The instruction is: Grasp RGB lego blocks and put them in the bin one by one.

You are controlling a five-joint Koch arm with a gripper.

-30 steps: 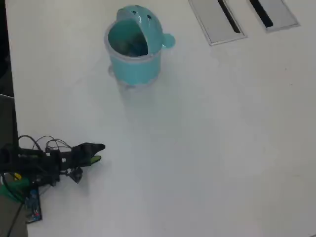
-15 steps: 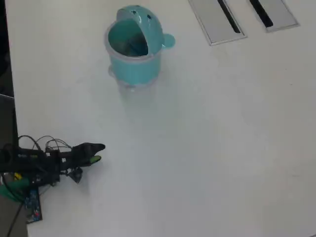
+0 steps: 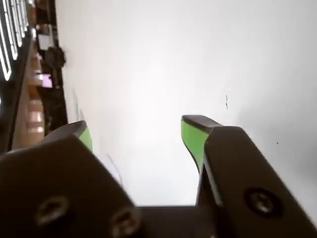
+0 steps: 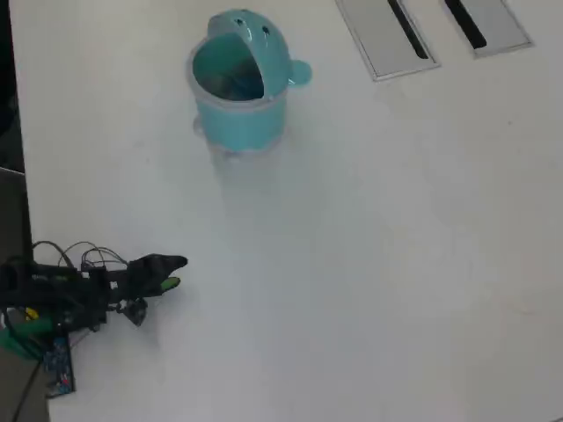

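The black gripper [image 3: 136,131] with green pads is partly open over the smooth white table [image 4: 369,264]. The round teal bin [image 4: 239,83] stands far off.

Bright, even light washes a white counter [image 4: 378,264] nearly featureless in both views.

In the overhead view the surface is close to overexposed, shadows are faint and soft, with only a pale smudge below the teal bin [image 4: 239,92] and a small dark patch under the arm at lower left; the picture is mildly soft throughout. The wrist view is blurrier: the hand [image 3: 138,134] sits out of focus in the foreground, its green pads [image 3: 193,136] smeared at the edges, the counter glares white at centre, and the dim strip along the left edge is indistinct.
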